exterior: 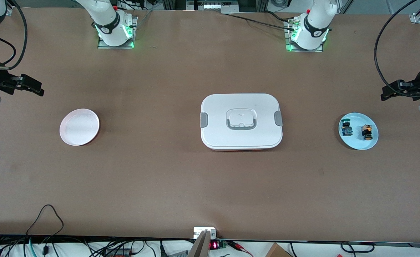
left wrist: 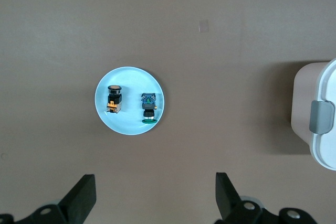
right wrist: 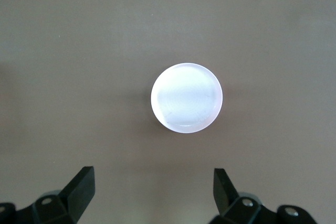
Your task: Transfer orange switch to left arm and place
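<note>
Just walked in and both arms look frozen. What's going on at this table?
Nothing is being handled yet. The left gripper hangs open above the table by the blue plate, which holds the orange switch and a blue-and-green component. The right gripper hangs open near the empty pink plate at the right arm's end. The white box sits closed on the table between the two plates.
</note>
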You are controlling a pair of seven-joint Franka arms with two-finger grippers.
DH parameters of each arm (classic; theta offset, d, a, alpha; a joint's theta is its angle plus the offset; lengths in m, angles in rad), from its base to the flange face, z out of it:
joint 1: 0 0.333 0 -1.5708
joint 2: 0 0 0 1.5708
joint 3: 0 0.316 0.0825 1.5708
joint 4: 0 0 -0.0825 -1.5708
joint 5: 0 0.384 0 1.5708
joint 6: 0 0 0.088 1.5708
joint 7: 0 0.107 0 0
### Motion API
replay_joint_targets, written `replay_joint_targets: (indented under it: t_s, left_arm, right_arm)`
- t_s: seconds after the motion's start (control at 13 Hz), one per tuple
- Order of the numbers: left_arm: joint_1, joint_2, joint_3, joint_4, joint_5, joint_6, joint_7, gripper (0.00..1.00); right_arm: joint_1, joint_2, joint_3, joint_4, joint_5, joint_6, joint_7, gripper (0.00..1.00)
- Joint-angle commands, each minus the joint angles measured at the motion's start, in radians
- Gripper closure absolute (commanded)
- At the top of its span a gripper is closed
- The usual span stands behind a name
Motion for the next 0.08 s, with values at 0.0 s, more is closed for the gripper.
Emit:
replay_joint_targets:
  t_s: [0.0]
  left_arm:
    - [-0.003,0.017,-0.002,0.032,0.007,-0.010,0.001,0.00]
  right_arm:
    - [-0.008,-0.005,0.003,0.021,0.002,-0.023,-0.016,0.00]
